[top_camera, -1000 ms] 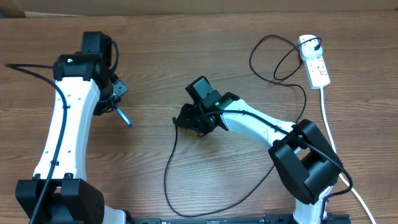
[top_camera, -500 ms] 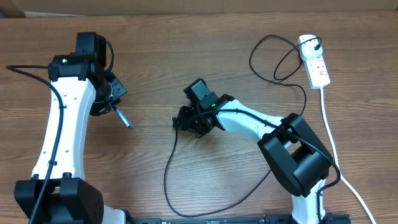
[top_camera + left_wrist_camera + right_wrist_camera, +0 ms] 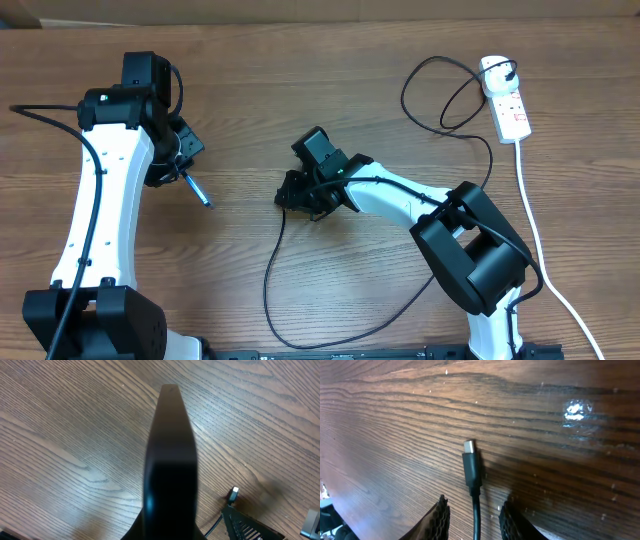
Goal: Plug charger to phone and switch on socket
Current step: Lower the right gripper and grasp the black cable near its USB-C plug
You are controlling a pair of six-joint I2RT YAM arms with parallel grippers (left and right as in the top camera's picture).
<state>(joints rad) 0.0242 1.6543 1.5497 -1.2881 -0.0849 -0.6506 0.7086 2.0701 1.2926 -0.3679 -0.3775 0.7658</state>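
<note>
The phone (image 3: pixel 197 189) is held edge-on above the table, and my left gripper (image 3: pixel 184 170) is shut on it. In the left wrist view the phone (image 3: pixel 170 460) shows only as a dark slab running up the middle. The charger is a thin black cable (image 3: pixel 272 262), and its connector tip (image 3: pixel 469 447) lies flat on the wood. My right gripper (image 3: pixel 476 519) is low over the table and straddles the cable just behind the plug. Its fingers (image 3: pixel 440 516) stand open with a gap on each side of the cable. The socket (image 3: pixel 508 100) lies at the far right.
The black cable loops (image 3: pixel 440 92) beside the socket, then passes under the right forearm to the table's front. A thick white cord (image 3: pixel 530 205) runs from the socket toward the front right corner. The connector (image 3: pixel 233 493) and a right finger also show in the left wrist view.
The right gripper has shifted slightly left over the cable's end, and its jaws have narrowed around it. The left arm moved a little with the phone, then held still.
</note>
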